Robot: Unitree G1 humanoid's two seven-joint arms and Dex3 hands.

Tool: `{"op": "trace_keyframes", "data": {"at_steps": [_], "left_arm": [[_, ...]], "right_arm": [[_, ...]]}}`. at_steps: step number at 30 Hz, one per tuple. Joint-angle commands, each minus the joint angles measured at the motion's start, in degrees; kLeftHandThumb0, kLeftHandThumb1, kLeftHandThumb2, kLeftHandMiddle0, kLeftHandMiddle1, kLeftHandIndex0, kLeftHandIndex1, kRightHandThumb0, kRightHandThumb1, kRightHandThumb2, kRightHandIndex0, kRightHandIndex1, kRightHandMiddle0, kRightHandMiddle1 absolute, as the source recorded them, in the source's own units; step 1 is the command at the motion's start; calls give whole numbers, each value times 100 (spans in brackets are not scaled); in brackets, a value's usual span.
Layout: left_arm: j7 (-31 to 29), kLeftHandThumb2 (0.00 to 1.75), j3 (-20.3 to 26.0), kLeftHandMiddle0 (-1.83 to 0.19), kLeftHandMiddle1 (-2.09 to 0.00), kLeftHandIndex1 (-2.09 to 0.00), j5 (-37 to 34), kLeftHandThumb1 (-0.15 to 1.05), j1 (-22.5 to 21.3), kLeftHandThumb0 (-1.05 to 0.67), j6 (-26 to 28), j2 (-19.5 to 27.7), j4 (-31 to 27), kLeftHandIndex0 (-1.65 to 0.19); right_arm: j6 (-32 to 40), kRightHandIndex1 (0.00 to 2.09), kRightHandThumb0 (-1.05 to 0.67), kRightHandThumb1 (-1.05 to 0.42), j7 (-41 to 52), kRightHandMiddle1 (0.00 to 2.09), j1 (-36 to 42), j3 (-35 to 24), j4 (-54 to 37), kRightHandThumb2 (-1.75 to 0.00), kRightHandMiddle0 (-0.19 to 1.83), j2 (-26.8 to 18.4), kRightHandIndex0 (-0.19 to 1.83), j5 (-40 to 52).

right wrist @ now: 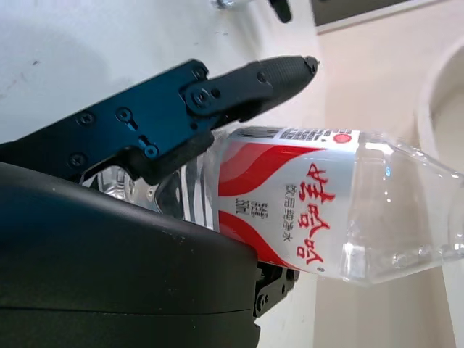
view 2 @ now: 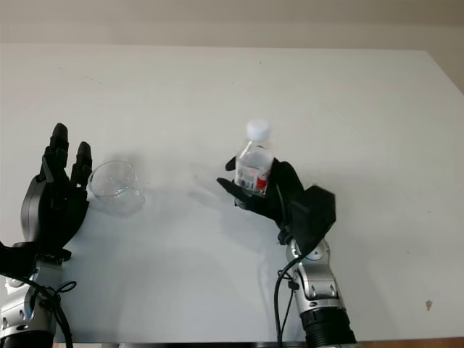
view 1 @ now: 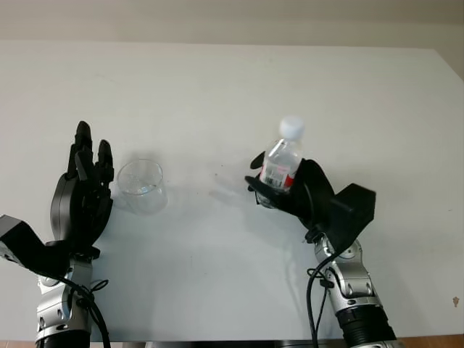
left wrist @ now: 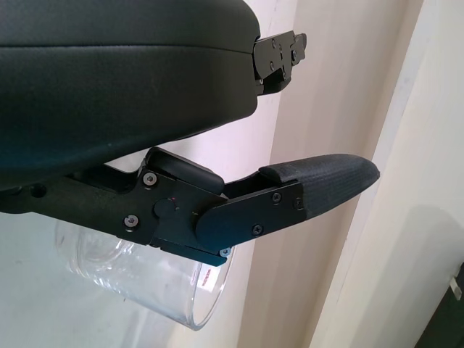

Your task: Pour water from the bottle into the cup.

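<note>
A clear plastic water bottle (view 1: 281,163) with a white cap and a red-and-white label is held upright over the table, right of its middle. My right hand (view 1: 290,190) is shut around its lower half; the label (right wrist: 290,196) shows close up between the fingers (right wrist: 239,83) in the right wrist view. A clear, empty-looking cup (view 1: 141,185) stands upright on the table to the left. My left hand (view 1: 85,185) is open just left of the cup, palm toward it, apart from it. The cup's wall (left wrist: 138,272) shows behind the left thumb (left wrist: 304,192).
The white table (view 1: 232,94) stretches wide behind and between both hands. Its right edge (view 1: 449,65) runs at the far right. A small dark speck (view 1: 456,301) lies near the front right corner.
</note>
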Motion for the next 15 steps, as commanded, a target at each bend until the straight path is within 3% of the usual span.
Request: {"op": "trace_keyframes", "data": {"at_steps": [1, 4, 6, 7, 8, 10, 12, 15], "left_arm": [[7, 69, 23, 19, 0, 0, -22, 105, 99, -80, 50, 20, 6, 19], [-29, 68, 31, 19, 0, 0, -36, 105, 99, -81, 70, 30, 7, 19], [-36, 68, 37, 19, 0, 0, -37, 105, 108, -81, 91, 41, -4, 19], [-36, 68, 41, 19, 0, 0, -39, 105, 113, -81, 101, 44, -14, 19], [-35, 68, 45, 19, 0, 0, -40, 105, 118, -80, 109, 46, -23, 19], [-31, 69, 52, 19, 0, 0, -54, 105, 121, -80, 113, 36, -39, 19], [-34, 69, 54, 19, 0, 0, -57, 105, 117, -80, 99, 26, -30, 19], [-41, 69, 38, 19, 0, 0, -41, 105, 110, -80, 76, 19, -8, 19]], "right_arm": [[207, 193, -55, -105, 13, 174, 352, -73, 54, -16, 4, 77, 13, 141], [328, 183, -56, -105, -18, 158, 513, -192, -95, -12, 1, 132, 13, 324], [202, 171, -56, -105, 0, 141, 627, -245, -156, -10, -10, 118, -3, 346], [148, 155, -57, -105, 54, 128, 680, -265, -192, -9, -14, 87, -8, 367], [120, 126, -59, -105, 95, 107, 711, -274, -218, -8, -16, 64, -11, 379], [79, 96, -61, -104, 238, 85, 767, -293, -288, -7, -16, -16, -11, 413], [-106, 40, -63, -102, 358, 47, 820, -274, -346, -6, -12, -144, -4, 310], [-437, 12, -66, -100, 388, 26, 884, -226, -399, -5, -9, -285, -2, 62]]}}
